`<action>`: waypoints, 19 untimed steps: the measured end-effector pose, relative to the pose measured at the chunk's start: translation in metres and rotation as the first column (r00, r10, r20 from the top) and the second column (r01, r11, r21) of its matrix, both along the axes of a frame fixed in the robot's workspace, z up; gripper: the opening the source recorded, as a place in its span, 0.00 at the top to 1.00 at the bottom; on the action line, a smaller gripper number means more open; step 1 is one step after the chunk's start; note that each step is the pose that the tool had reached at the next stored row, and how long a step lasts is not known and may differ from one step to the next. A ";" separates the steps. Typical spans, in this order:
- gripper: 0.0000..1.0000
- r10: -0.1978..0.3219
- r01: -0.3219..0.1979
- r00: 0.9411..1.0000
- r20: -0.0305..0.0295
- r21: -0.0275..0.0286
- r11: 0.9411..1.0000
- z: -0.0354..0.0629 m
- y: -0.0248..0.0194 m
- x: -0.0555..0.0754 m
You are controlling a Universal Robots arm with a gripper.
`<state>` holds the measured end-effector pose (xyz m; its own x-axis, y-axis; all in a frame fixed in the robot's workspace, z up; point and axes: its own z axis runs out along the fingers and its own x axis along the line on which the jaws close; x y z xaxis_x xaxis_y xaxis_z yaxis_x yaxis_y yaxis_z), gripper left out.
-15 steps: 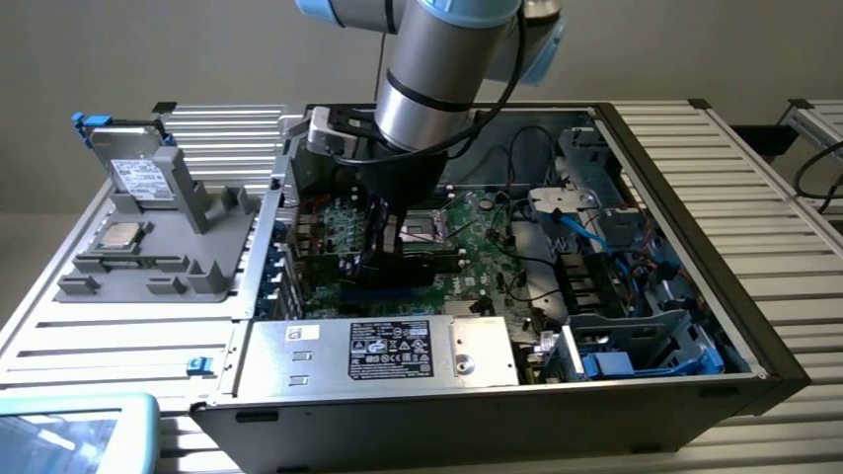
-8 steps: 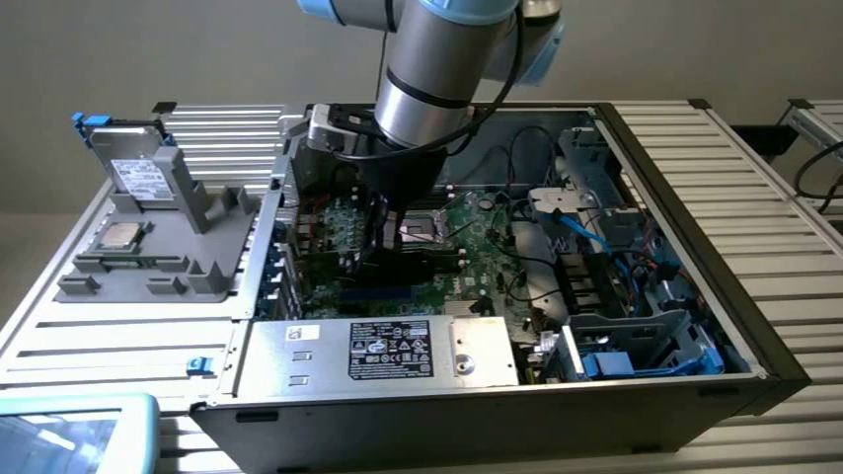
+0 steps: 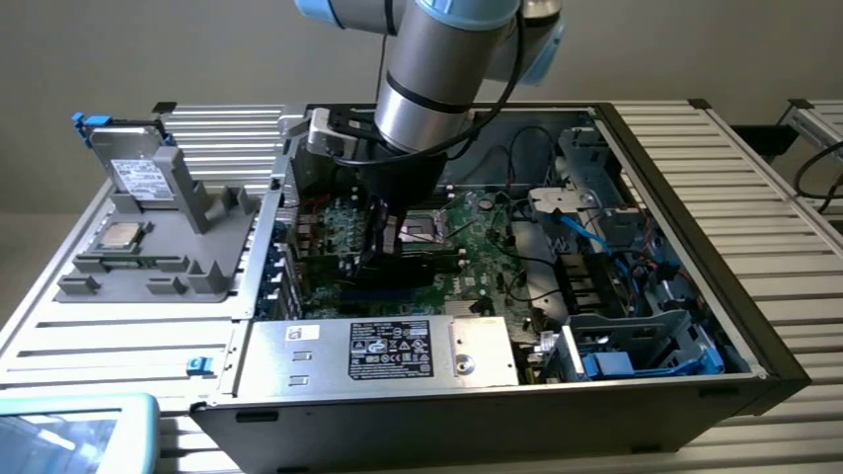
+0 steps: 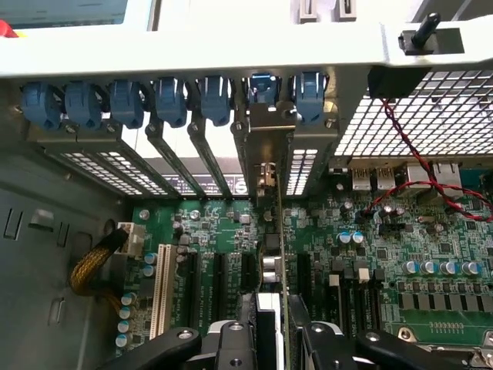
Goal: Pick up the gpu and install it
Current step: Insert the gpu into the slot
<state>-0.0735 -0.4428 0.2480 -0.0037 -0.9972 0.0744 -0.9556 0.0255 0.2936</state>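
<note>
Your arm [image 3: 428,79] is reaching steeply down from the top of the exterior view, wrist pointing downward. Your gripper [image 4: 271,339] is clamping a thin upright card edge between its black fingers [image 4: 231,343], jaws standing partly closed.

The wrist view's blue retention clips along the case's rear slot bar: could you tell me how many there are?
7, side by side in one row along the bar. More may be hidden outside the picture.
</note>
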 end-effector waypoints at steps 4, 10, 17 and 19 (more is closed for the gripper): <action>0.72 -0.002 0.002 1.000 0.000 0.000 1.000 -0.0039 -0.0002 -0.001; 0.72 -0.006 0.006 1.000 -0.003 0.000 1.000 -0.0041 0.0000 -0.008; 0.72 -0.007 0.007 1.000 -0.003 0.000 1.000 -0.0042 0.0003 -0.006; 0.72 -0.008 0.008 1.000 -0.004 0.000 1.000 -0.0041 0.0015 -0.006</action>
<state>-0.0799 -0.4413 0.2439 -0.0116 -0.9972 0.0745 -0.9542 0.0333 0.2973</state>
